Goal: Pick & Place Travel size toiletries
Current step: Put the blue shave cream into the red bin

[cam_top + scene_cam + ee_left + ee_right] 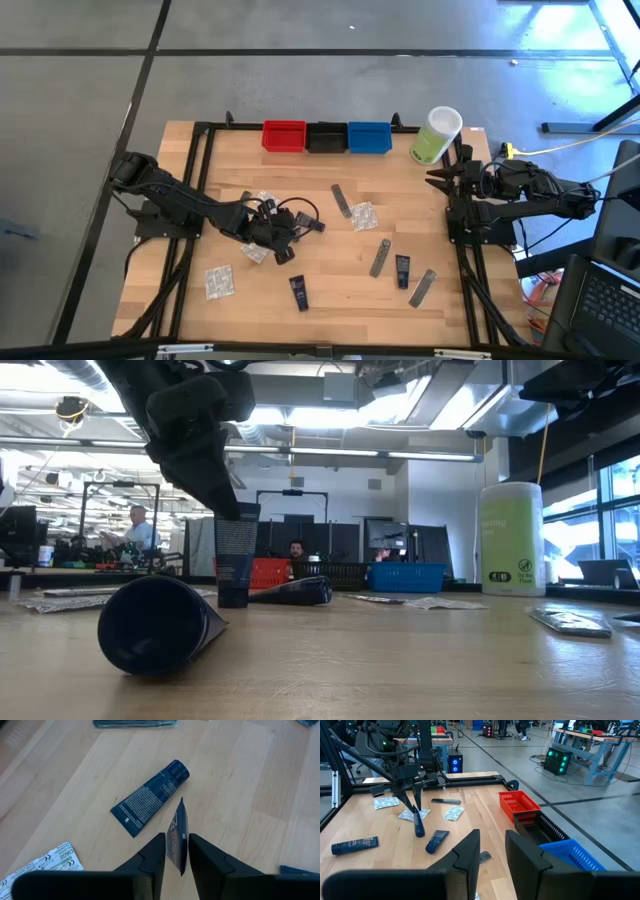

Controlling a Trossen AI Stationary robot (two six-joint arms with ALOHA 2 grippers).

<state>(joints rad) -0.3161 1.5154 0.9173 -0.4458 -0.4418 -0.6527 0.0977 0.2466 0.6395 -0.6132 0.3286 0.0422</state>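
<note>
My left gripper (283, 230) is over the middle left of the table, closing on a dark navy mini tube (177, 827), which stands upright under it (237, 555). A second navy tube (150, 797) lies flat on the wood just beyond it. One more navy tube (298, 292) (402, 270), grey sachets (342, 200) (380, 257) (422, 287) and clear packets (363, 215) (219, 282) lie flat around the table. My right gripper (492, 855) waits mostly shut at the table's right edge, with nothing between its fingers. My left gripper has the tube's flat crimped end (175, 840) between its two fingers. The fingers slant down at it from the table's left. The tube stands upright below them, cap end (419, 832) down.
Red (284, 136), black (326, 136) and blue (369, 136) bins stand in a row at the far edge. A tall pale-green container with a white lid (436, 135) stands to their right, close to my right arm. Black frame rails run along the table's edges.
</note>
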